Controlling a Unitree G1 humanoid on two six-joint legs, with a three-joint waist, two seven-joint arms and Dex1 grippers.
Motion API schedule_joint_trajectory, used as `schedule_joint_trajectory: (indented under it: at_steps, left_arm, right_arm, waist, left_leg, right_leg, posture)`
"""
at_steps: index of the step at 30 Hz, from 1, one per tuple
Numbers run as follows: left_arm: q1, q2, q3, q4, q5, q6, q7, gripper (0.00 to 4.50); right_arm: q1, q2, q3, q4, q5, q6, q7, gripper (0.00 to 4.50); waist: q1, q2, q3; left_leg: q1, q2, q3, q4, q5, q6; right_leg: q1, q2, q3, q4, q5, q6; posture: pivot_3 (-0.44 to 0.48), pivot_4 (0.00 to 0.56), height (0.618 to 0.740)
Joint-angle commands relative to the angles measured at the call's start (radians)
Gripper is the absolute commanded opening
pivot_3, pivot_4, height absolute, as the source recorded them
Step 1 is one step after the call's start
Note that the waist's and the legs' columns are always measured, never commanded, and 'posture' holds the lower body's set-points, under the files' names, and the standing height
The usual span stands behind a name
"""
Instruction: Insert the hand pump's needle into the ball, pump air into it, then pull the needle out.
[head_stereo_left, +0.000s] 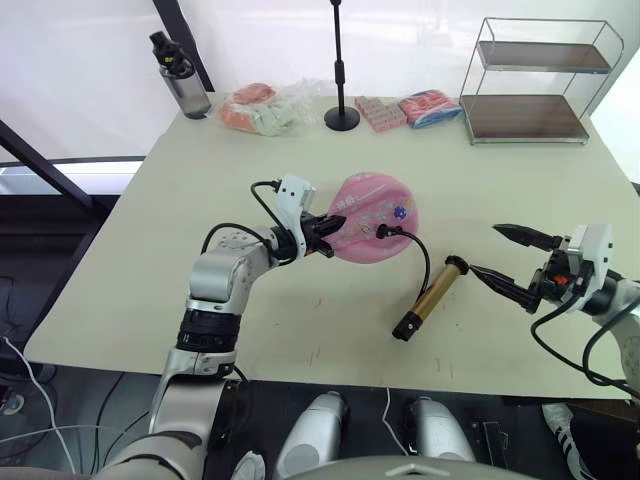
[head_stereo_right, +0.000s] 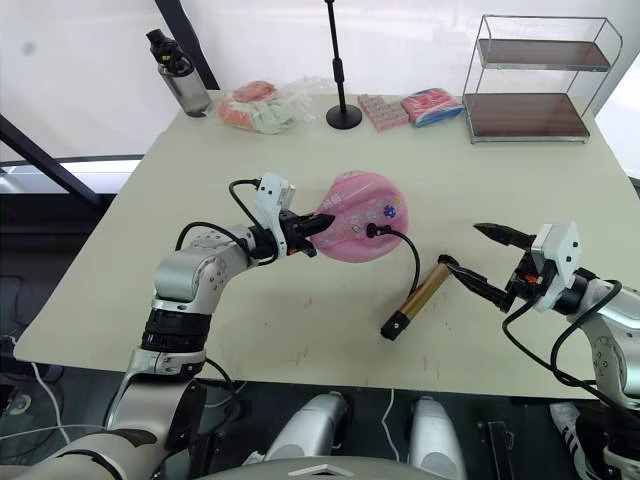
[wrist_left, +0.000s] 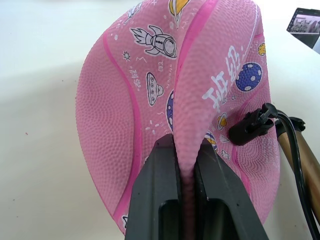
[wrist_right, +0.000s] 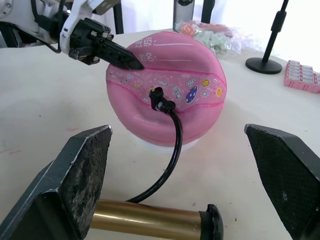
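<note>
The left gripper (wrist_left: 182, 165) pinches a fold of the soft pink ball (head_stereo_left: 372, 216) tight between its two fingers. The ball is half flat and sits near the middle of the table (head_stereo_left: 300, 340). The needle (wrist_right: 158, 99) is stuck in the ball's side, and a black hose (head_stereo_left: 424, 262) runs from it to the gold pump (head_stereo_left: 428, 298), which lies flat on the table. The right gripper (head_stereo_left: 512, 262) is wide open and holds nothing. Its lower finger is just beside the pump's end.
</note>
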Motion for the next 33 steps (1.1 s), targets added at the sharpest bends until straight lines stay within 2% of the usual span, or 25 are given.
schedule_joint_trajectory:
  at_steps: [1, 2, 5, 7, 9, 10, 11, 12, 25, 33]
  left_arm:
    - [0.028, 0.001, -0.054, 0.012, 0.017, 0.017, -0.007, 0.0]
    - [0.03, 0.003, -0.057, 0.009, 0.018, 0.011, -0.011, 0.0]
    - [0.033, 0.006, -0.059, 0.004, 0.021, 0.002, -0.016, 1.12]
    - [0.033, 0.009, -0.06, 0.0, 0.023, -0.002, -0.016, 2.13]
    - [0.03, 0.011, -0.051, -0.006, 0.017, -0.007, -0.016, 2.79]
    - [0.027, 0.01, -0.046, -0.008, 0.015, -0.012, -0.013, 3.52]
    - [0.025, 0.009, -0.039, -0.011, 0.013, -0.018, -0.01, 3.84]
    - [0.022, 0.01, -0.035, -0.015, 0.012, -0.026, -0.011, 4.47]
    - [0.023, 0.073, -0.008, -0.172, -0.047, -0.037, -0.078, 4.47]
    - [0.013, 0.126, -0.008, -0.191, -0.055, -0.054, -0.108, 4.47]
  right_arm:
    - [-0.001, 0.003, -0.04, -0.007, 0.03, -0.051, -0.008, 4.47]
    - [0.001, 0.004, -0.037, -0.004, 0.031, -0.062, -0.008, 4.47]
    - [0.007, 0.003, -0.032, 0.001, 0.036, -0.083, -0.006, 4.5]
    - [0.009, 0.002, -0.03, 0.004, 0.038, -0.092, -0.006, 4.5]
    - [0.011, 0.001, -0.027, 0.011, 0.039, -0.106, -0.001, 4.5]
    - [0.011, 0.0, -0.026, 0.014, 0.04, -0.111, 0.001, 4.5]
    - [0.011, -0.001, -0.024, 0.015, 0.042, -0.114, 0.004, 4.5]
    - [0.011, -0.002, -0.023, 0.017, 0.045, -0.119, 0.008, 4.5]
    - [0.022, 0.0, -0.01, 0.023, 0.063, -0.14, 0.024, 4.5]
    - [0.024, -0.011, -0.012, 0.016, 0.106, -0.133, 0.072, 4.5]
  waist:
    - [0.0, 0.0, 0.0]
    - [0.0, 0.0, 0.0]
    - [0.0, 0.0, 0.0]
    - [-0.001, -0.001, 0.0]
    - [-0.002, -0.001, 0.0]
    - [-0.002, -0.001, 0.0]
    - [-0.002, -0.001, 0.0]
    - [-0.003, -0.001, 0.0]
    - [-0.026, -0.003, 0.003]
    - [-0.027, -0.004, 0.003]
  left_leg:
    - [0.0, 0.0, 0.0, 0.0, 0.0, 0.0]
    - [0.0, 0.0, 0.0, 0.0, 0.0, 0.0]
    - [0.0, 0.0, 0.0, 0.0, 0.0, 0.0]
    - [0.0, 0.0, 0.001, 0.0, 0.0, 0.0]
    - [0.0, 0.0, 0.001, 0.0, 0.0, 0.0]
    - [0.0, 0.0, 0.001, 0.0, 0.0, 0.0]
    - [0.0, 0.0, 0.001, 0.0, 0.0, 0.0]
    - [0.0, 0.0, 0.001, 0.0, 0.0, 0.0]
    - [-0.001, 0.0, 0.001, 0.001, 0.0, 0.0]
    - [-0.001, 0.0, 0.001, 0.002, 0.0, 0.0]
  right_leg:
    - [0.0, 0.0, 0.0, 0.0, 0.0, 0.0]
    - [0.0, 0.0, 0.0, 0.0, 0.0, 0.0]
    - [0.0, 0.0, 0.0, 0.0, 0.0, 0.0]
    - [0.0, 0.0, 0.001, 0.0, 0.0, 0.0]
    - [0.0, 0.0, 0.001, 0.0, 0.0, 0.0]
    - [0.0, 0.0, 0.001, 0.0, 0.0, 0.0]
    - [0.0, 0.0, 0.001, 0.0, 0.0, 0.0]
    - [0.0, 0.0, 0.001, 0.0, 0.0, 0.0]
    - [-0.001, 0.001, 0.001, 0.001, 0.0, -0.001]
    - [-0.002, 0.001, 0.002, 0.001, 0.001, -0.001]
  posture:
    - [0.0, 0.15, 0.74]
    - [0.0, 0.15, 0.74]
    - [0.0, 0.15, 0.74]
    - [0.0, 0.15, 0.74]
    - [0.0, 0.15, 0.74]
    - [0.0, 0.15, 0.74]
    - [0.0, 0.15, 0.74]
    - [0.0, 0.15, 0.74]
    - [0.0, 0.15, 0.74]
    - [0.0, 0.15, 0.74]
